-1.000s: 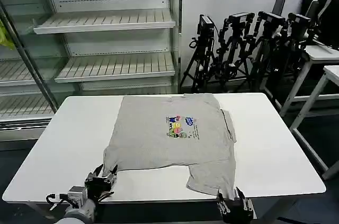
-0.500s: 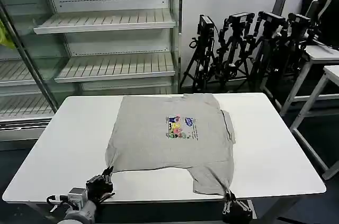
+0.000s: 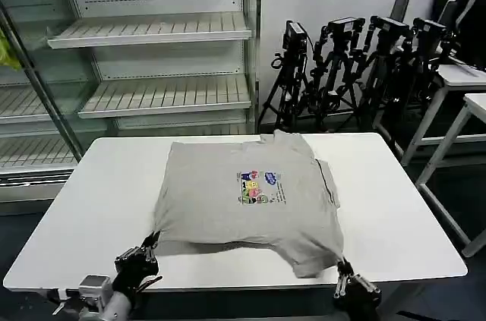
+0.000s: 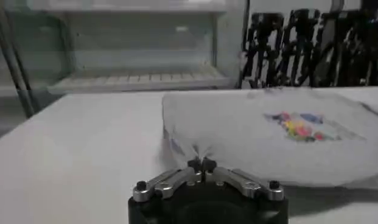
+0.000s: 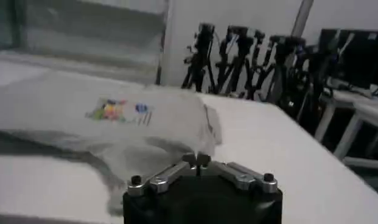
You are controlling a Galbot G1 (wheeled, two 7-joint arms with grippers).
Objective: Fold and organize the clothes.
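Observation:
The clothes are one light grey T-shirt [image 3: 243, 211] with a small coloured print [image 3: 260, 186], lying spread on the white table [image 3: 99, 199]. My left gripper [image 3: 150, 246] is at the shirt's near left corner, shut on a pinch of its cloth; the left wrist view shows this gripper [image 4: 201, 163] with grey fabric [image 4: 255, 131] running off from its tips. My right gripper [image 3: 344, 268] is at the near right corner by the table's front edge. The right wrist view shows it [image 5: 196, 159] shut on the T-shirt [image 5: 85, 112]. The near hem hangs slack between the two.
A glass-fronted shelf unit [image 3: 152, 33] stands behind the table. Several black tripods [image 3: 349, 63] are at the back right, and other white tables [image 3: 471, 97] at the far right. Bare tabletop lies on both sides of the shirt.
Both grippers have lifted the shirt's near corners. The right one has moved slightly right, and the lower right part has risen with it.

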